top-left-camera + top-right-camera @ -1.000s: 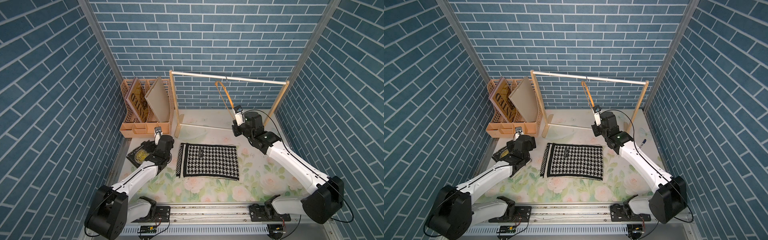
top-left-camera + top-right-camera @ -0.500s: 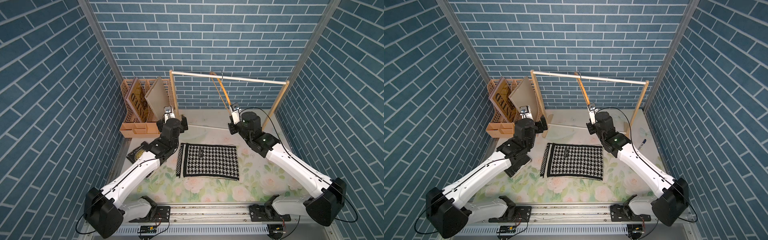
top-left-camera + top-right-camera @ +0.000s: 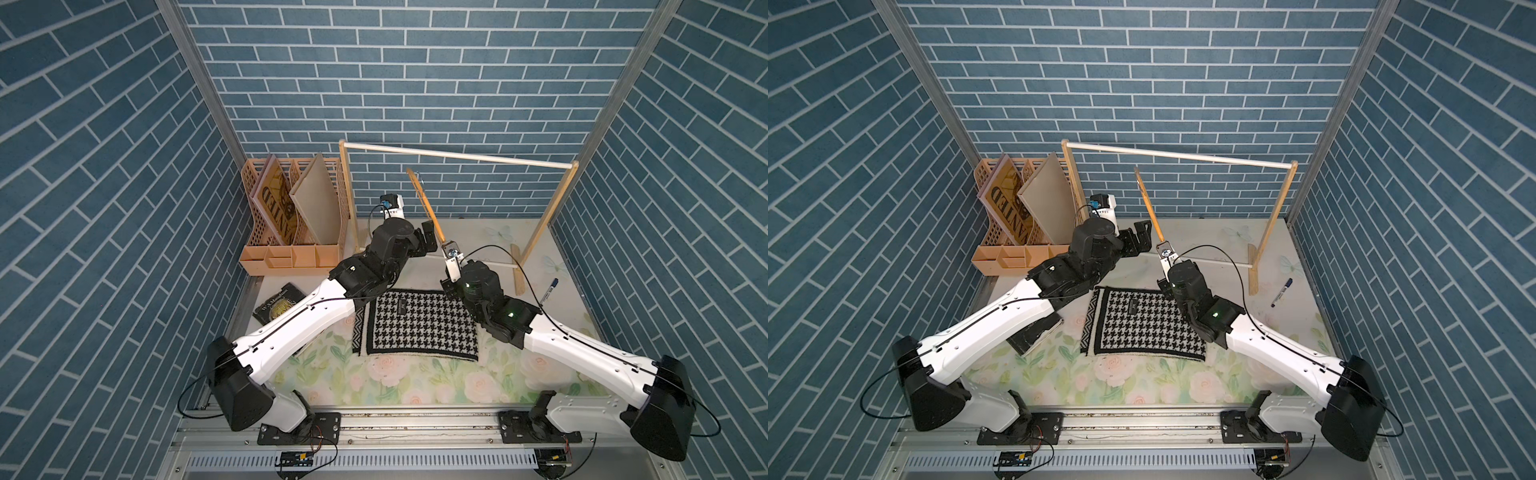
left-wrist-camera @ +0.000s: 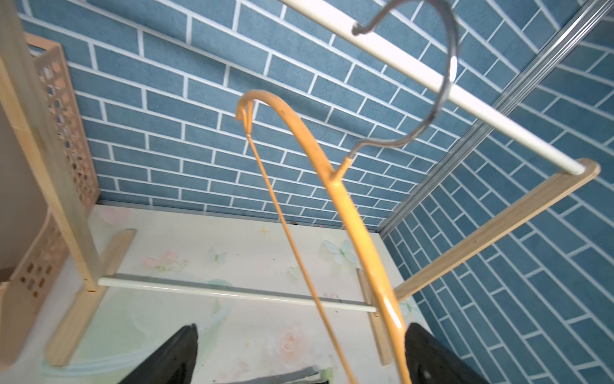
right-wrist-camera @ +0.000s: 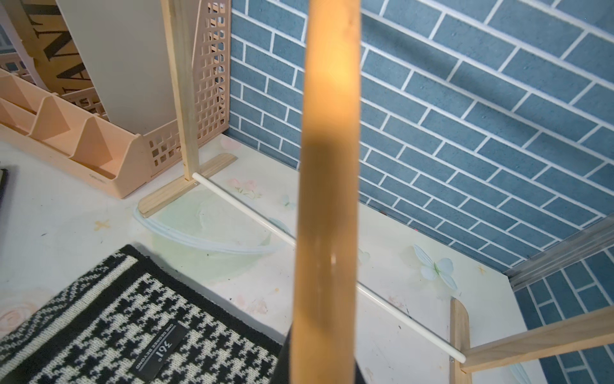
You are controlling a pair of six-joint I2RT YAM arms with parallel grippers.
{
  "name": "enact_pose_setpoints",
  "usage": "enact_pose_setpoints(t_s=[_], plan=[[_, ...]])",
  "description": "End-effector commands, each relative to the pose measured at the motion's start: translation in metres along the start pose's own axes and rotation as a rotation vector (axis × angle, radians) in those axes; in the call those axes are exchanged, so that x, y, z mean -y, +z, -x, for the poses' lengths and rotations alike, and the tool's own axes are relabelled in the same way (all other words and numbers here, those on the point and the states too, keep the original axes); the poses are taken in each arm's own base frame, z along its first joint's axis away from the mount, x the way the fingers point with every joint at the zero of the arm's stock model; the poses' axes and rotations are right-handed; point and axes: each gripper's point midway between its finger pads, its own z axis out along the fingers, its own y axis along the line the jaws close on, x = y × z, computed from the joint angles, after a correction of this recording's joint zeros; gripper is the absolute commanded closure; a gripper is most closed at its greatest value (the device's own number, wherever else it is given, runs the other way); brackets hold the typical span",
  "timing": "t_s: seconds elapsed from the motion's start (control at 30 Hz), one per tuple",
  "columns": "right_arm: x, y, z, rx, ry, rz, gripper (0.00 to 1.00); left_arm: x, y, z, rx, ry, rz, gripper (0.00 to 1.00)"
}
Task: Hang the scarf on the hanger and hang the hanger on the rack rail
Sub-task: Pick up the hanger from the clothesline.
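Light-wood hanger (image 3: 424, 203), tilted in the air under the rack rail (image 3: 457, 156), hook apparently clear of it. Pinched at its lower end by the right fingers (image 5: 281, 365), nearly closed on the wood. Flanked near that end by the left fingers (image 4: 172, 359), spread to their widest and holding nothing; touching the wood or not, hard to tell. Black-and-white scarf (image 3: 419, 328) flat on the bench (image 3: 415, 386), between the two arms, zigzag band toward the left arm, label facing up.
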Motion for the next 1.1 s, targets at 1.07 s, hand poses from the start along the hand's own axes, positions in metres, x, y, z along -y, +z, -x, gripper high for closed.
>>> enact_pose_setpoints(t_s=[1.07], plan=[[-0.033, 0.022, -0.014, 0.059, 0.092, -0.087, 1.00, -0.006, 0.042, 0.010, 0.153, -0.267, 0.236, 0.16]])
